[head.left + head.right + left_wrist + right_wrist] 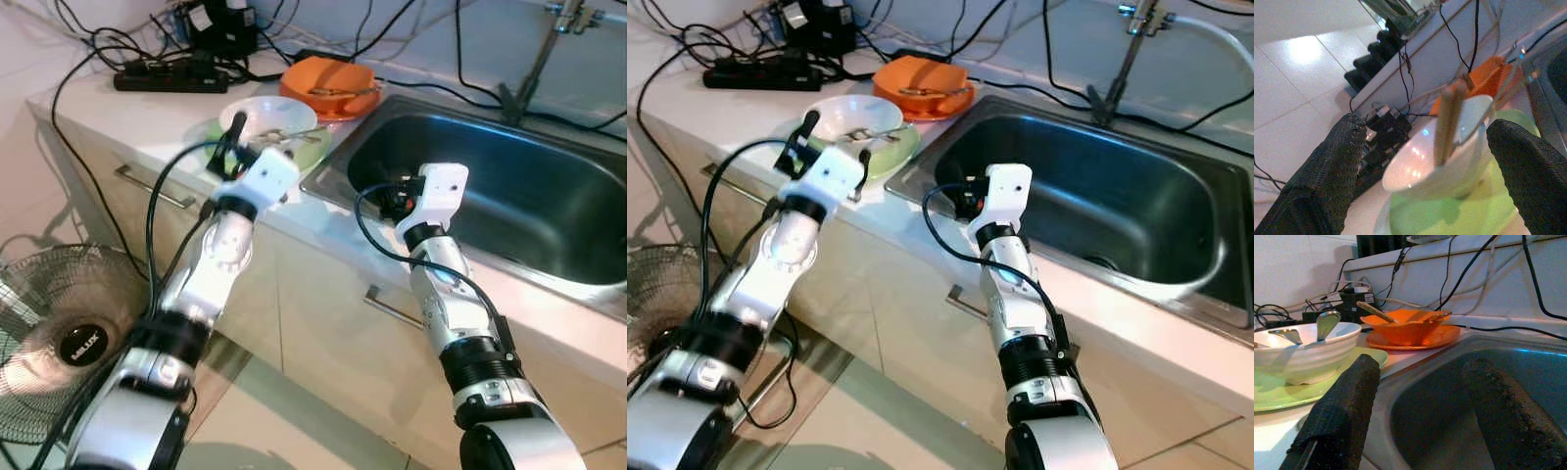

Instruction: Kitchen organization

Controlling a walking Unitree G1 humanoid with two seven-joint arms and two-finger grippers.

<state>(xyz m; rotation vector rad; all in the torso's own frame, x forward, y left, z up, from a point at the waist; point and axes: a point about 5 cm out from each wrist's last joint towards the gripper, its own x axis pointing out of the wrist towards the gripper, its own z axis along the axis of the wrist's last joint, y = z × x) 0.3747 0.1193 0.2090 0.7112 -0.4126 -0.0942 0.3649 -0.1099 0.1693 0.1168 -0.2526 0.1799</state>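
A white bowl (266, 117) holding a metal spoon (1326, 323) and a fork (1449, 122) sits on a green plate (309, 152) on the counter, left of the sink (509, 196). Behind it, an orange bowl (328, 83) with utensils rests on an orange plate. My left gripper (835, 145) is open at the counter's front edge, its fingers (1327, 181) spread on either side of the white bowl without touching it. My right gripper (392, 201) is open and empty at the sink's near left corner, pointing toward the dishes.
A black power strip (171, 76) with tangled cables lies at the back of the counter. The faucet (534, 69) rises behind the sink. Cabinet drawers with metal handles (152, 186) are below. A floor fan (69, 343) stands at lower left.
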